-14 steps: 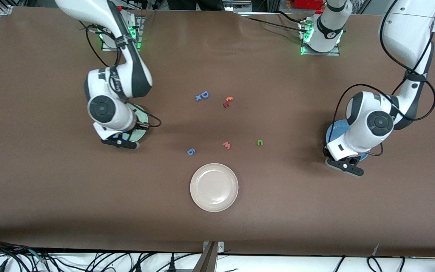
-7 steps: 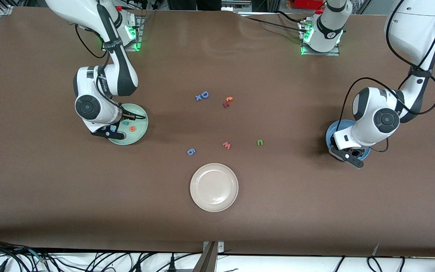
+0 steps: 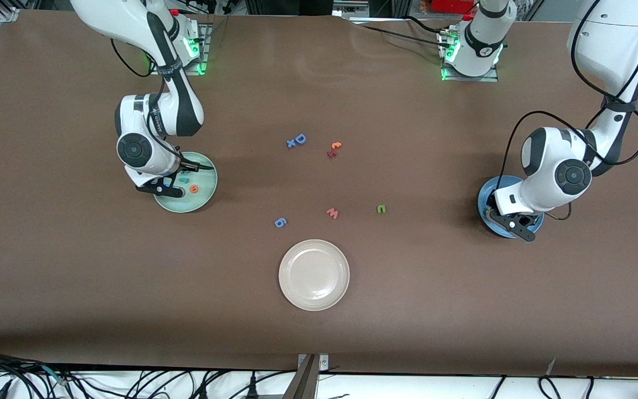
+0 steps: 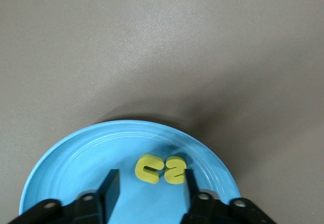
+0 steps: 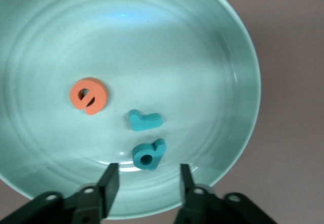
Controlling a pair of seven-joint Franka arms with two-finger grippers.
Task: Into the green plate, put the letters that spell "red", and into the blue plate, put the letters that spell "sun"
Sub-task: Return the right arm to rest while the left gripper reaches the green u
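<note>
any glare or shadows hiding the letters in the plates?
Right wrist view: soft glare on the green plate, all three letters clear. Left wrist view: arm's shadow falls beyond the blue plate, yellow letters readable. Front view: the left arm hides them.

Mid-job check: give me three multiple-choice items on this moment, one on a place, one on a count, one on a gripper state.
1. Where is the dark green n?
A. on the bare table
B. in the blue plate
C. in the cream plate

2. How many letters lie in the green plate?
A. one
B. two
C. three

3. The left gripper over the blue plate is:
A. open
B. shut on a letter

Key: 1 A, it lies alone on the table. 2 C, the plate holds e, r, d. 3 A, its fingers are apart, gripping nothing.
</note>
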